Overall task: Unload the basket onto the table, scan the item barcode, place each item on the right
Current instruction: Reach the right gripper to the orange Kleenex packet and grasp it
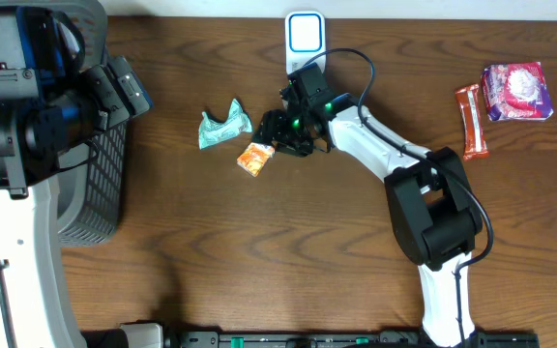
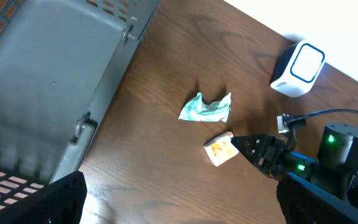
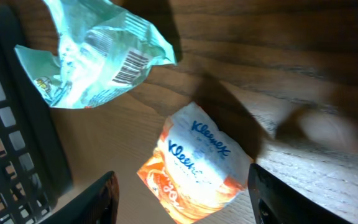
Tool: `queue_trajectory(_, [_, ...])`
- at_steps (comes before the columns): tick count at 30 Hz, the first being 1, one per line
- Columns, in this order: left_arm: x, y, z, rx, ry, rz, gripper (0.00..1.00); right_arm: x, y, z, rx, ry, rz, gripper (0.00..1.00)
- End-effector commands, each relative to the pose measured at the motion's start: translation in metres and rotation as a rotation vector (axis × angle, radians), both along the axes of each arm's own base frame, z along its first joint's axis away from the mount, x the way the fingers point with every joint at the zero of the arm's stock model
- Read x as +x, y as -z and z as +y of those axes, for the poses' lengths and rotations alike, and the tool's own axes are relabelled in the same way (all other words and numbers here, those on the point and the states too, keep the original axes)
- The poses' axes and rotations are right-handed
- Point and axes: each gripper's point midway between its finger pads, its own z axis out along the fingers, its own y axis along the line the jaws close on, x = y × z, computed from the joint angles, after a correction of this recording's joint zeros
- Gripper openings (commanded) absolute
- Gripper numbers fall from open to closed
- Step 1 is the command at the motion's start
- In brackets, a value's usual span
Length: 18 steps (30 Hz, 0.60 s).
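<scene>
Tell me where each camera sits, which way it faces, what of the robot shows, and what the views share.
Overhead: fixed above the table, looking straight down; both arms show, right gripper beside the Kleenex pack.
Left wrist: high on the left arm, looking down past the basket toward the right arm; own fingers in the bottom corners.
Right wrist: low over the table, looking down at the pack; own fingers flank it.
Shared: all three show the pack and green wrapper.
</scene>
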Motion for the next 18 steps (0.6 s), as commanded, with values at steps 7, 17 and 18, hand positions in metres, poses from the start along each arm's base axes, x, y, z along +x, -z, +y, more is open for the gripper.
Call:
queue_trajectory(7, [0.001, 0.003, 0.003, 0.014, 0.002, 0.009, 0.98, 0.02, -0.045, 0.005, 0.023, 0.047, -0.144, 0.58])
queue_trajectory(17, [0.001, 0.003, 0.003, 0.014, 0.002, 0.009, 0.98, 0.022, -0.03, 0.022, -0.128, 0.066, -0.284, 0.59])
queue_trajectory(18, [0.001, 0.003, 0.003, 0.014, 0.002, 0.009, 0.98, 0.02, -0.027, 0.024, -0.152, 0.05, -0.3, 0.59])
